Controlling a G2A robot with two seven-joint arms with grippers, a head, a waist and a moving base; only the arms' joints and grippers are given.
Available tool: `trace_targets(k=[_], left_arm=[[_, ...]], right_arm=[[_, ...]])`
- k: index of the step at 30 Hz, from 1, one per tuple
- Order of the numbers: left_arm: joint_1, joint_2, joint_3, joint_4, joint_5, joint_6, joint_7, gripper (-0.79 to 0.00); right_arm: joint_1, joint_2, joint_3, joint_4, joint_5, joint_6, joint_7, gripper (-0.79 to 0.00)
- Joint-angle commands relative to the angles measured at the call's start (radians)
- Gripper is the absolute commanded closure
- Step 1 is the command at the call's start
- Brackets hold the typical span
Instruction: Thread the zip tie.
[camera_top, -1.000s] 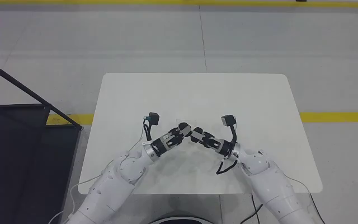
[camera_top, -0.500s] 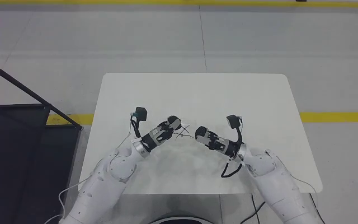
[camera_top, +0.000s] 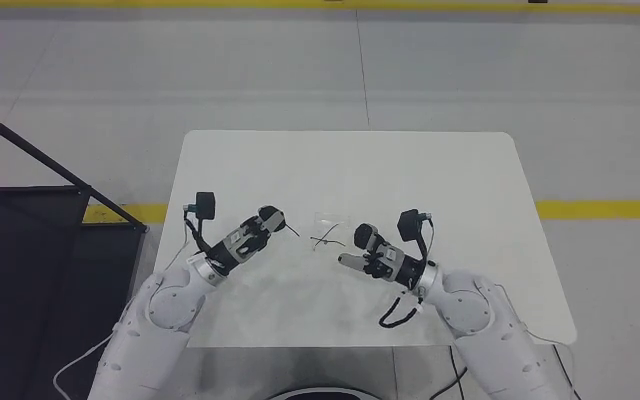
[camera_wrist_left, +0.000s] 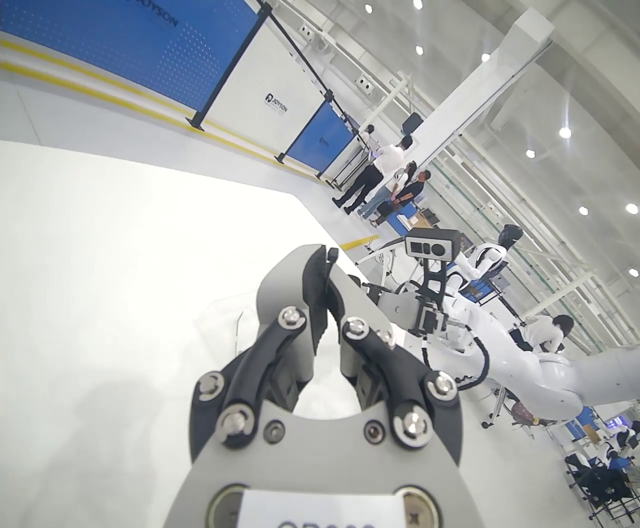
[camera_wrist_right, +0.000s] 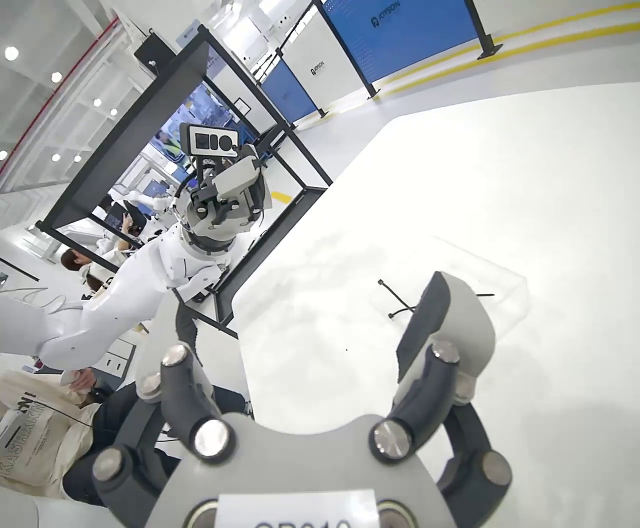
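A black zip tie (camera_top: 290, 231) sticks out of my left gripper (camera_top: 272, 216), which is shut on it above the table's left half; its end shows at the fingertips (camera_wrist_left: 331, 256). More black zip ties (camera_top: 325, 239) lie crossed in a shallow clear tray (camera_wrist_right: 520, 295) at the table's middle, between the two grippers. My right gripper (camera_top: 355, 248) hovers just right of that tray, open with nothing between its fingers (camera_wrist_right: 440, 310). In the right wrist view the loose zip ties (camera_wrist_right: 397, 300) lie just beyond that finger.
The white table (camera_top: 450, 180) is bare around the tray. A black frame with a dark panel (camera_top: 40, 250) stands off the table's left edge. The other arm's wrist camera (camera_wrist_left: 432, 245) shows beyond my left gripper.
The two grippers, close together over the tray a second ago, have drawn apart. The left one moved left with a zip tie; the right one pulled back slightly and now stands open.
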Motion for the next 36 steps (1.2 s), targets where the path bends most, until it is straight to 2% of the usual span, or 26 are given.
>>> trace_targets(k=[1, 4, 7, 12, 16, 22, 27, 36], left_arm=[[0.0, 0.0, 0.001, 0.0, 0.0, 0.001, 0.0, 0.0], [0.003, -0.001, 0.006, -0.005, 0.001, 0.01, -0.001, 0.0], [-0.011, -0.003, 0.017, 0.005, 0.004, 0.051, 0.0, 0.0], [-0.044, -0.004, 0.015, 0.044, -0.051, 0.065, -0.026, 0.0], [-0.052, 0.004, -0.015, 0.062, -0.109, 0.056, -0.088, 0.0], [-0.053, 0.017, -0.059, 0.085, -0.22, 0.033, -0.192, 0.0], [-0.054, 0.023, -0.072, 0.096, -0.276, 0.019, -0.24, 0.0], [-0.049, 0.024, -0.073, 0.101, -0.31, 0.004, -0.24, 0.0]], right_arm=[[0.0, 0.0, 0.0, 0.0, -0.001, 0.0, 0.0, -0.785], [-0.001, 0.0, -0.005, -0.009, -0.021, 0.015, 0.003, -0.785], [0.003, -0.002, -0.031, -0.07, -0.124, 0.077, 0.03, -0.785], [0.023, -0.006, -0.09, -0.205, -0.354, 0.262, 0.123, -0.785], [0.069, -0.018, -0.167, -0.283, -0.524, 0.41, 0.231, -0.785], [0.212, -0.063, -0.33, -0.277, -0.681, 0.59, 0.427, -0.785], [0.338, -0.114, -0.448, -0.197, -0.709, 0.659, 0.52, -0.785], [0.346, -0.118, -0.453, -0.192, -0.708, 0.664, 0.519, -0.785]])
